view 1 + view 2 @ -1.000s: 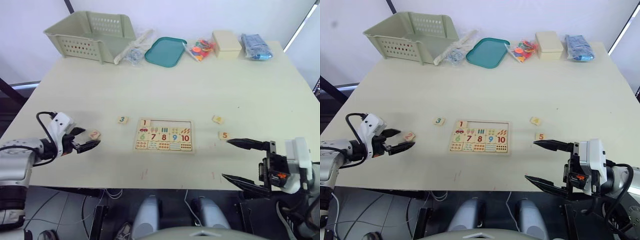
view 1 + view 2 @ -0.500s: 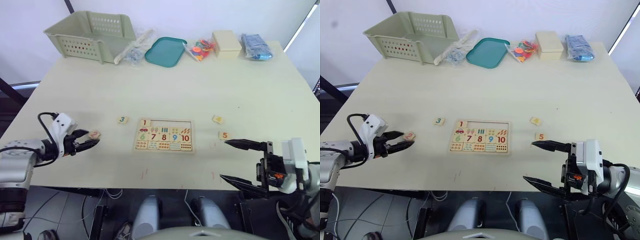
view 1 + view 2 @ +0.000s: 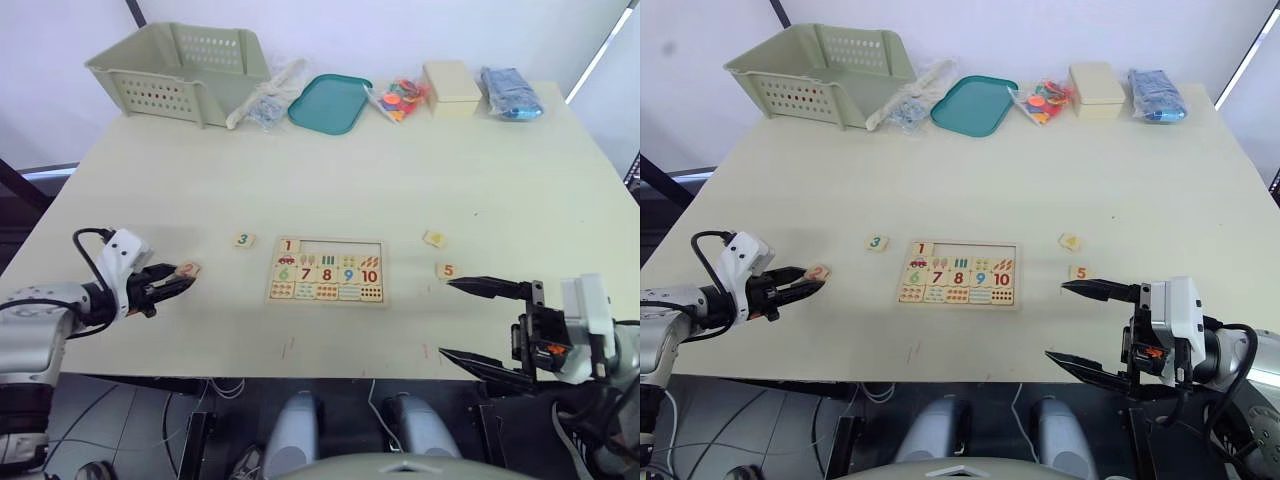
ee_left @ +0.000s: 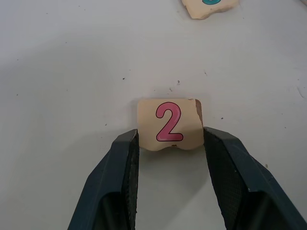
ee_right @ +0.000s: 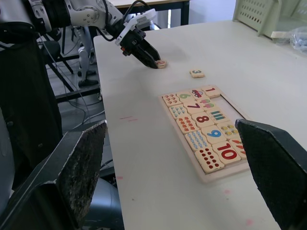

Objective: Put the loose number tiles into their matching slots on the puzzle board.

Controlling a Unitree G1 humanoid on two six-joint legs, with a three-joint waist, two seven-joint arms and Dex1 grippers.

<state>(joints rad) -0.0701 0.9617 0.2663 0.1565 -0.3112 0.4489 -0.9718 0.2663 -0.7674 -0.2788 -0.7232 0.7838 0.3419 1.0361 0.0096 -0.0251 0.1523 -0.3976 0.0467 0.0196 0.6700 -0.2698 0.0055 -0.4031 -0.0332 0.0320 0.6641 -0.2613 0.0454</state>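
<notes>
Ten number tiles: six sit in the puzzle board (image 3: 327, 271); four lie loose. Left end effector (image 4: 169, 143), fingers closed, grips tile 2 (image 4: 169, 123); tile 3 (image 3: 243, 240) lies beyond it. Right end effector (image 3: 475, 320), fingers wide apart, overhangs the tabletop (image 3: 330, 170) edge; tile 5 (image 3: 447, 270) and tile 4 (image 3: 434, 238) lie ahead, bare surface around.
</notes>
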